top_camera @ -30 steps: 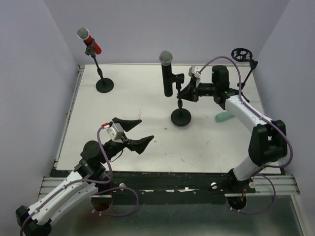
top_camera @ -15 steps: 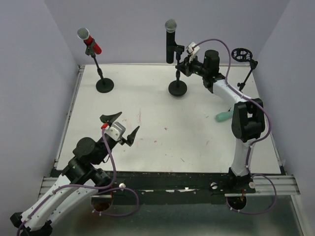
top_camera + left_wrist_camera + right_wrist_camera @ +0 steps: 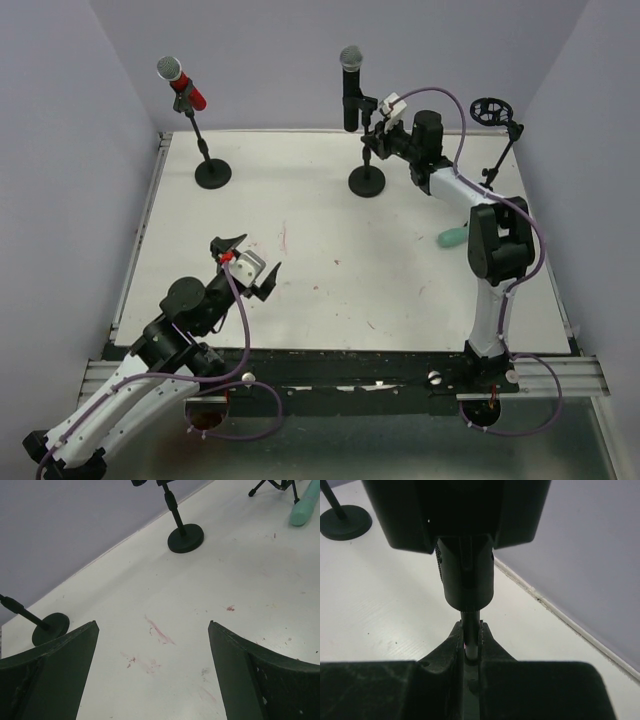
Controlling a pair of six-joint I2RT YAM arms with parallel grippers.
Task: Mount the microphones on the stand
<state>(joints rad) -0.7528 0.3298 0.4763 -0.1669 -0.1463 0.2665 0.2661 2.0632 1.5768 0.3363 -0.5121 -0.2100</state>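
Since a second ago: the middle stand (image 3: 367,181) and the black microphone (image 3: 350,85) on it have gone from mid-bench to the far edge, carried by my right arm. My left arm has pulled back toward its base.

Right gripper (image 3: 378,128): reached out to the back of the bench (image 3: 300,290), fingers pressed together on the thin stem of the middle stand, just under its clip. The right wrist view shows the rod pinched between both pads, with a dark cylinder directly above. The stand's round base appears to sit on the bench near the back wall. The black microphone stands upright in the clip, grey head on top.

Left gripper (image 3: 245,265): near the front left of the bench, fingers spread wide, nothing between them. Its wrist view looks between them onto bare white bench with faint reddish smears.

Red microphone (image 3: 180,82): clipped into the left stand (image 3: 213,174) at the far left corner, tilted, grey head up.

Mint-green microphone (image 3: 453,237): lying flat on the bench at the right side, beside my right arm, not on any stand.

Third stand (image 3: 490,108): far right corner, its round clip holding nothing.
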